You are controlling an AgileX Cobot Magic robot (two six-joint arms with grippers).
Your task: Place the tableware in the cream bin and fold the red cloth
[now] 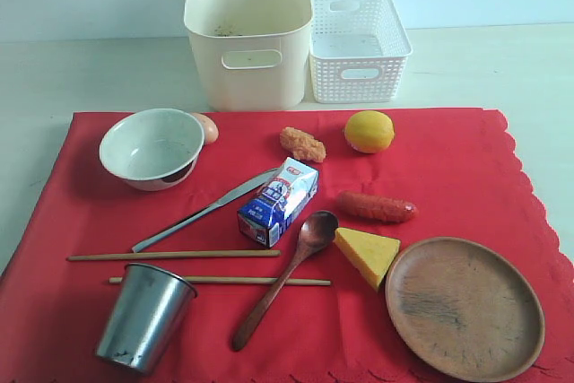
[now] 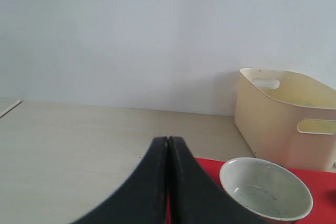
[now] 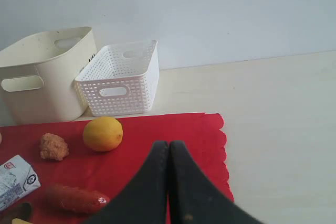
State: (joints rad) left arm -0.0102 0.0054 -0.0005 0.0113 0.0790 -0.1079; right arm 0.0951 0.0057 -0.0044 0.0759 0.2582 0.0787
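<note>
Pale wood tabletop runs back to a plain light wall, and the red cloth [image 1: 448, 177] covers the lower two thirds of the exterior view, lying flat and unfolded. At upper centre, off the cloth, the cream bin [image 1: 256, 87] touches the white lattice basket [image 1: 359, 78] on its right.

On the cloth:
- pale green-white bowl [image 1: 151, 148] at upper left
- silver table knife [image 1: 206, 210] lying slantwise below it
- two chopsticks [image 1: 175, 256] lying nearly level, one below the other
- steel cup [image 1: 143, 316] at lower left, its rim touching the lower chopstick
- dark wooden spoon [image 1: 285, 275] lying across the lower chopstick
- round brown wooden plate [image 1: 464, 307] at lower right

Among them lie a lemon [image 1: 369, 131], a sausage [image 1: 377, 207], a cheese wedge [image 1: 366, 254] and a blue-and-white milk carton [image 1: 278, 202]; its print is too small to read.

Each wrist view shows black fingers pressed together on nothing: the left gripper [image 2: 168, 139] near the bowl, the right gripper [image 3: 168, 142] over the cloth's scalloped edge.
</note>
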